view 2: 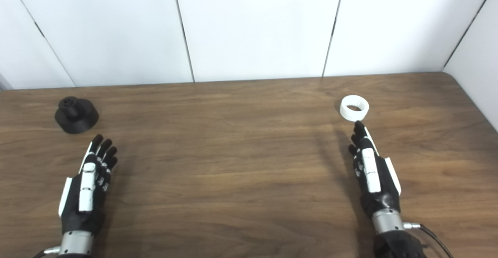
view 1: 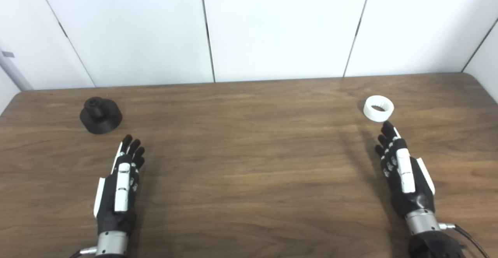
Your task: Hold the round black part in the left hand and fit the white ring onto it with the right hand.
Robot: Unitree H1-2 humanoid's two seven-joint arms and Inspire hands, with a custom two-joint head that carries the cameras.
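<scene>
Table [view 1: 249,195]: white ring [view 1: 378,108] beyond right robot hand [view 1: 402,172]

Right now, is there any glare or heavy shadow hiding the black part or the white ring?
Left eye view: even light, no glare; the black part and white ring are clear, with soft shadows beside each robot hand. Right eye view: the same, slightly soft focus, the table showing only a faint sheen.

Both hands are black with white plates along the back and on the finger segments. The left hand [view 1: 118,184] ends in a silver metal wrist cuff with a small silver stub at its side. The right hand [view 1: 404,174] has the same silver cuff, a black forearm piece below it and a thin black cable [view 1: 472,240] trailing off
</scene>
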